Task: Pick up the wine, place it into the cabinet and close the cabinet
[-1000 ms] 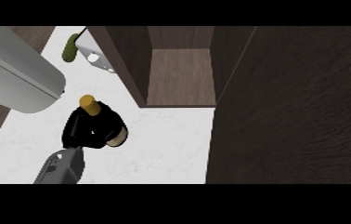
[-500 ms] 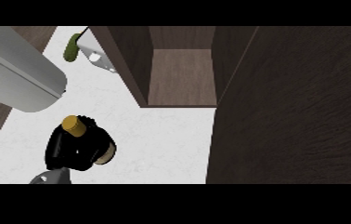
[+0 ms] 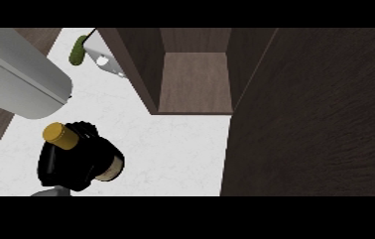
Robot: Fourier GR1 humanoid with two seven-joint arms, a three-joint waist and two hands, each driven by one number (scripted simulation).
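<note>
The left hand (image 3: 73, 166) is gripping the wine bottle (image 3: 62, 135) over the counter's (image 3: 176, 149) left side, fingers curling round its body. Glass, judged heavy, rigid, slippery, breakable: body hold suits. The cabinet (image 3: 194, 82) is standing open.

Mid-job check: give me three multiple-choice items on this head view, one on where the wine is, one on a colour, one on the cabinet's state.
1. Where is the wine bottle?
A. Inside the cabinet
B. In the left hand, over the counter, left of the cabinet
C. Lying alone at the counter's right edge

2. What colour is the bottle's cap?
A. Yellow-gold
B. Red
C. Blue

3. What state is the cabinet in?
A. Shut
B. Open with the bottle inside
C. Open with a bare shelf

Answers: 1 B, the black left hand curls round the bottle above the white counter. 2 A, the cap shows gold above the fingers. 3 C, the door stands swung out and the brown shelf shows nothing on it.
</note>
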